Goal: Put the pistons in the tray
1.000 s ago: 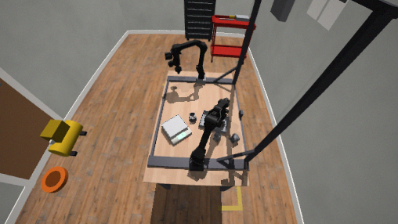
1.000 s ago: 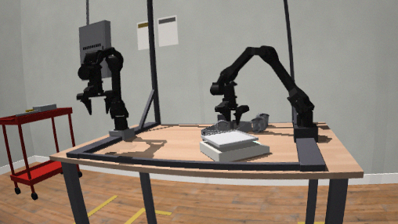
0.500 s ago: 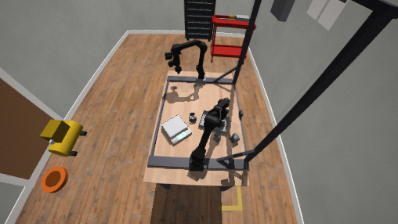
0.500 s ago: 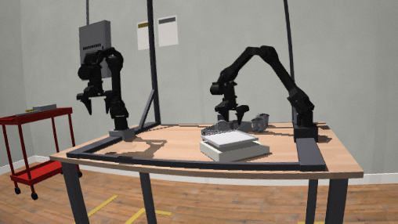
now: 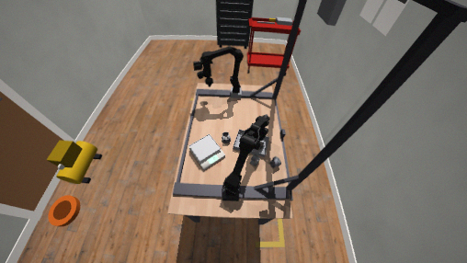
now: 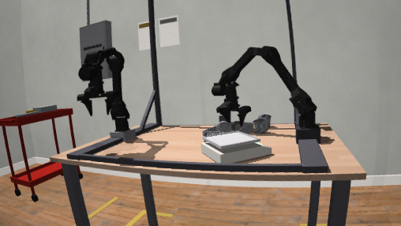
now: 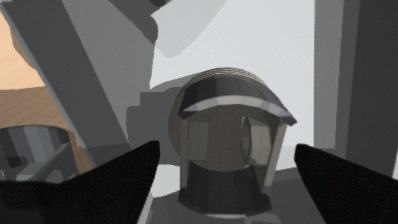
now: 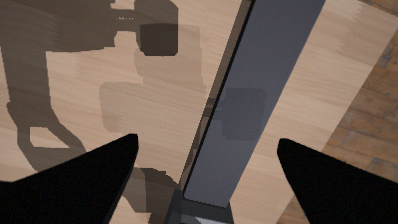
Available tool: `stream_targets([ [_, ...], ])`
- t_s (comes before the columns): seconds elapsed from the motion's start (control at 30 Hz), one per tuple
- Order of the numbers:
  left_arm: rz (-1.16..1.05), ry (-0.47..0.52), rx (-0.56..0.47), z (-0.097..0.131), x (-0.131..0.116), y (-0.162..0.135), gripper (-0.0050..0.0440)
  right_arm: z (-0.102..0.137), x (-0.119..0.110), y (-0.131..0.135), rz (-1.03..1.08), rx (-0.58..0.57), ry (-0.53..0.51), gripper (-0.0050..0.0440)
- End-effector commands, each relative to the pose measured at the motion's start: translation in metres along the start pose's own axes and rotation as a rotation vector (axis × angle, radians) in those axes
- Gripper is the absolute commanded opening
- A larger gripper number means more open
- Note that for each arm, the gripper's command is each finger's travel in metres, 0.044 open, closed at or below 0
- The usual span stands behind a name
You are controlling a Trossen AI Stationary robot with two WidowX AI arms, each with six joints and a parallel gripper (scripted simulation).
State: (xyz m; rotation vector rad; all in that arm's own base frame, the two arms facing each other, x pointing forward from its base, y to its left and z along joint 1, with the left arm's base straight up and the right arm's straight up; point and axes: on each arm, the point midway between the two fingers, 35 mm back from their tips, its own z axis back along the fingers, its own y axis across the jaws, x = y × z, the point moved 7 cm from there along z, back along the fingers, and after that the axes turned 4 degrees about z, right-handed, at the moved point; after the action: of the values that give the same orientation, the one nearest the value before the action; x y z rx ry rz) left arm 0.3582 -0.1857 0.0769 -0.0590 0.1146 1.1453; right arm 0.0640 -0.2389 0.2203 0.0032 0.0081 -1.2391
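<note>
Over the tray (image 5: pixel 238 141) (image 6: pixel 209 131) (image 7: pixel 50 60): L gripper (image 5: pixel 258 133) (image 6: pixel 234 119) (image 7: pixel 227 147), jaws well apart, nothing gripped; visible gap each side of the tray piston (image 7: pixel 225 91).
Tray piston: inside the tray, between the fingertips but free of both; exact seating on the floor hard to tell, lower end partly cut off by its own shape.
Step in hand: prob. release & back-off, my read.
Retreat: go straight up, slow, no sideways drift; keep jaws wide till tips are above crown & skirt. A clipped skirt edge could tip or drag it.
Tray wall: slants close by on one side; watch finger clearance there, esp. if wrist turns early.
Scale-side piston (image 5: pixel 225 138): on table between scale (image 5: pixel 206 146) (image 6: pixel 221 153) and tray, outside both. Approach w/ care, tight spot.
Other two: near piston (image 5: pixel 255 160) and outer piston (image 5: pixel 275 162), on table on the tray's other side, apart from each other.
Weights: display digits too small to read; can't say which pair is closest. Confirm the match before adding a 2nd.
Tray count: want exactly 2; carry any non-match around, never over, the tray.
R gripper (image 5: pixel 209 82) (image 6: pixel 99 111) (image 8: pixel 207 140): wide open, nothing held, off at far end; best parked there.
</note>
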Motion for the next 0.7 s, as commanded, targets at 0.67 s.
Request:
stream_targets([
  [0.67, -0.01, 0.005, -0.073, 0.061, -0.003, -0.005, 0.0378, 0.008, 0.003, -0.001, -0.001, 0.0, -0.032, 0.04],
])
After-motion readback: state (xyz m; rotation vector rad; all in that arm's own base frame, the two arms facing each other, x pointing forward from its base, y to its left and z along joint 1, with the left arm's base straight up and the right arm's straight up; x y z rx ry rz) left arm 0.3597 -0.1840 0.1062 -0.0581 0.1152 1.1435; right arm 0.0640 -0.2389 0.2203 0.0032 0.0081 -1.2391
